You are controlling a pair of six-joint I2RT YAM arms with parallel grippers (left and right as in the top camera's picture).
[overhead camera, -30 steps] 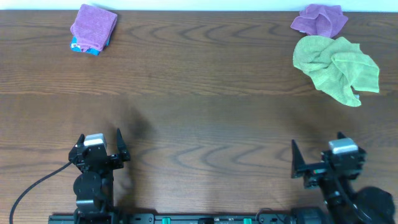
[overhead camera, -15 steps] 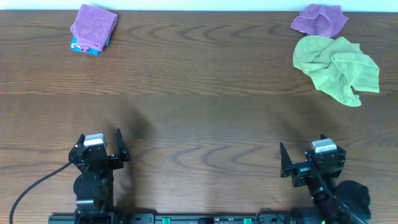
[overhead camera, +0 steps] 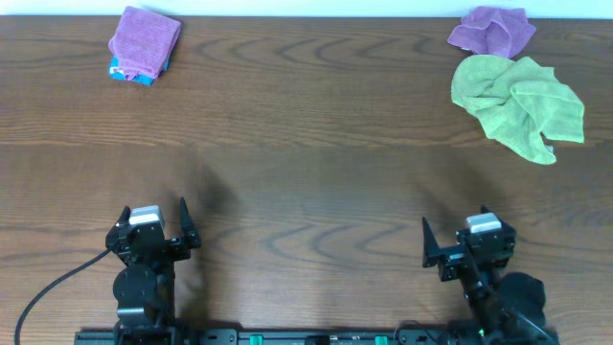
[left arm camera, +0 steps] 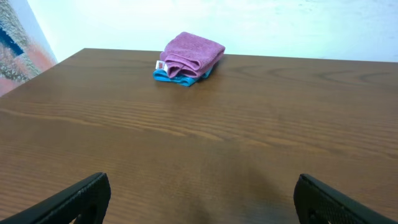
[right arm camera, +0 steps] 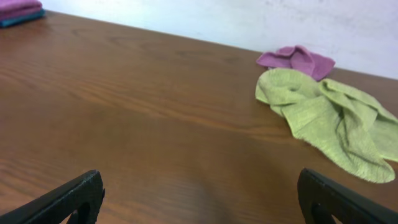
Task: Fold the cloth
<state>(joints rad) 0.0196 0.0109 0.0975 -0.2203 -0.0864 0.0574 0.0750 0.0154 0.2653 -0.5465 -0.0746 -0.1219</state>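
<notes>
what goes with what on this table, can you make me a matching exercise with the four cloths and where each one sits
Things:
1. folded purple cloth
2. blue cloth
3. green towel
4. bunched purple cloth

Places:
A. right side, just nearer the arms than the corner heap
B. far right corner
C. far left, top of a stack
D. far left, bottom of a stack

Pairs: 1-C, 2-D, 3-A, 4-B
</notes>
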